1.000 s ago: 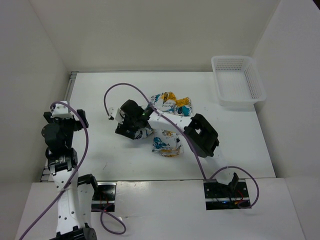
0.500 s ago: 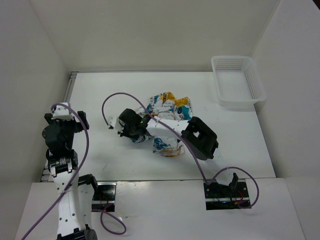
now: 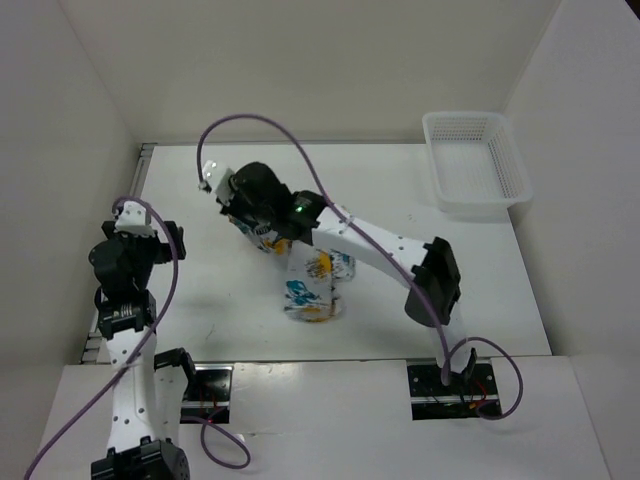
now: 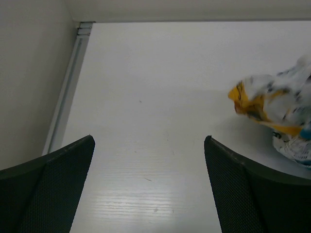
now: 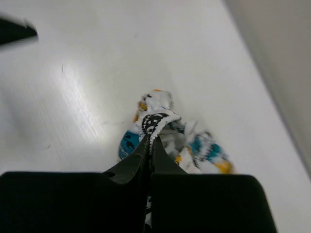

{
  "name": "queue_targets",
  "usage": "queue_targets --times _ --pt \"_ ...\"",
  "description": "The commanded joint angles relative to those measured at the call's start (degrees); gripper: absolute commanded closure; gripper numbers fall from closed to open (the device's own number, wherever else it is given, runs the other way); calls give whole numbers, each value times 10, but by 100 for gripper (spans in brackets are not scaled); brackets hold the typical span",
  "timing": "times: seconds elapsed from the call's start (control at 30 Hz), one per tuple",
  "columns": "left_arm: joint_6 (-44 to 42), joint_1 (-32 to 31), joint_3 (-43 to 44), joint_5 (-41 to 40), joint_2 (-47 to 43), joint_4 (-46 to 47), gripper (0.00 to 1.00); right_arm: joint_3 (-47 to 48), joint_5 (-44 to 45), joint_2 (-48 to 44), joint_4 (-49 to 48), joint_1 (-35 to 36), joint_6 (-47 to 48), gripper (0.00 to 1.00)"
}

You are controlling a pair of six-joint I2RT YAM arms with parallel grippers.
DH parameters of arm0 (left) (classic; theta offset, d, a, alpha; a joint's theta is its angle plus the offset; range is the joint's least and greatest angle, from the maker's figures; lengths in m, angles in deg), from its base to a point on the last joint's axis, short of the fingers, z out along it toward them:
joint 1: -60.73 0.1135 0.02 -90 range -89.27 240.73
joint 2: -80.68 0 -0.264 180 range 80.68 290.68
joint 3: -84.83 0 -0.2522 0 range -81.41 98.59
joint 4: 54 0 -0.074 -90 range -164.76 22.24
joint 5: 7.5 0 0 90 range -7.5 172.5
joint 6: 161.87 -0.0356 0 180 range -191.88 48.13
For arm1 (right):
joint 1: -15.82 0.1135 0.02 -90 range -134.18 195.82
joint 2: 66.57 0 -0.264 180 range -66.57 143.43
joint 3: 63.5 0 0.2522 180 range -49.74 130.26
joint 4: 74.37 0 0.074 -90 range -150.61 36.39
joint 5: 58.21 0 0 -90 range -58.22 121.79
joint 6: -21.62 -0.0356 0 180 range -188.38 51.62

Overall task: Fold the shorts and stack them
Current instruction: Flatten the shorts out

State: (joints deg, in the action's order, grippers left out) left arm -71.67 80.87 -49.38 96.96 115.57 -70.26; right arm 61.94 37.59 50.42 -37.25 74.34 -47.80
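Observation:
The shorts (image 3: 308, 288), white cloth with yellow-orange and teal patches, hang in a crumpled strip from the middle of the table up toward the far left. My right gripper (image 3: 266, 236) is shut on their dark-lettered edge (image 5: 156, 122), and the rest of the cloth dangles below it in the right wrist view. My left gripper (image 3: 166, 240) stands open near the table's left side, apart from the cloth. In the left wrist view its fingers (image 4: 252, 189) are spread wide over bare table, with a bunch of the shorts (image 4: 274, 109) off to the right.
A white mesh basket (image 3: 470, 160) stands at the far right corner. White walls close the table on the left, back and right, with a metal rail (image 4: 68, 92) along the left edge. The right arm (image 3: 380, 250) stretches diagonally across the table's middle.
My right gripper has shut on the shorts and swung up and toward the far left, pulling the cloth off its heap into a hanging strip. The left arm shifted slightly.

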Motion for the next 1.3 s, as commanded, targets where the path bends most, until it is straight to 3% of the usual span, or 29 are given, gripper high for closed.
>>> queue_targets --times 0.0,0.13,0.23,0.37,0.53,0.73,0.87,1.03,1.2,1.27 --pt "-2 -13 33 52 27 39 0 78 68 -106 2 -8 -12 100" --pt "-2 -39 63 80 87 39 0 97 103 -155 13 -106 -63 100" --pt "-2 -73 87 108 127 45 0 36 129 -204 7 -166 -77 100" --pt "-2 -138 105 146 173 35 0 -119 129 -278 -11 -178 -71 100" --pt "-2 -172 110 152 214 15 0 -297 115 -340 -28 -195 -69 100" --pt "-2 -208 88 169 234 -42 0 -402 54 -367 -21 -229 -92 100" --pt "-2 -244 45 94 263 -15 0 -443 60 -373 -28 -229 -74 100" --pt "-2 -246 46 11 360 111 0 -463 60 -373 -34 -229 -49 100" --pt "-2 -209 119 23 439 87 0 -498 60 -391 -34 -229 -38 100" --pt "-2 -185 144 66 453 47 1 -514 60 -400 -34 -229 -38 100"
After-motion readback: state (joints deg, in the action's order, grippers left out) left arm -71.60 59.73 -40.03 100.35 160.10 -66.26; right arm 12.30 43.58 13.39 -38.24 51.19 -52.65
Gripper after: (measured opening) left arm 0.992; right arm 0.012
